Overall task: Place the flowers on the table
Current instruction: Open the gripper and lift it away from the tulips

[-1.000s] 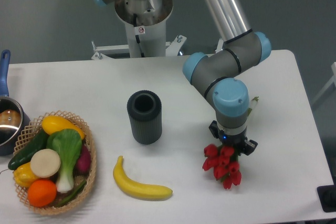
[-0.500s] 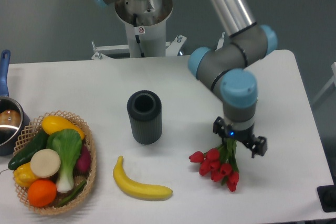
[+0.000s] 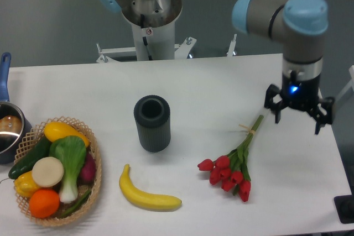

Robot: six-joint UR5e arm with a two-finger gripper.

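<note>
The flowers (image 3: 229, 169), a bunch of red tulip buds on green stems tied with pale string, lie flat on the white table (image 3: 210, 89), buds toward the front, stems pointing back right. My gripper (image 3: 298, 115) hangs above the table's right side, up and to the right of the stem ends, well apart from the flowers. Its fingers are spread open and hold nothing.
A dark grey ribbed vase (image 3: 151, 123) stands upright at the middle. A banana (image 3: 146, 194) lies in front of it. A wicker basket (image 3: 94, 178) of vegetables and fruit sits at front left. A pot (image 3: 6, 128) with a blue handle is at the left edge.
The gripper opened, let go of the flowers and rose up and to the right. The flowers now lie free on the table with the stems uncovered.
</note>
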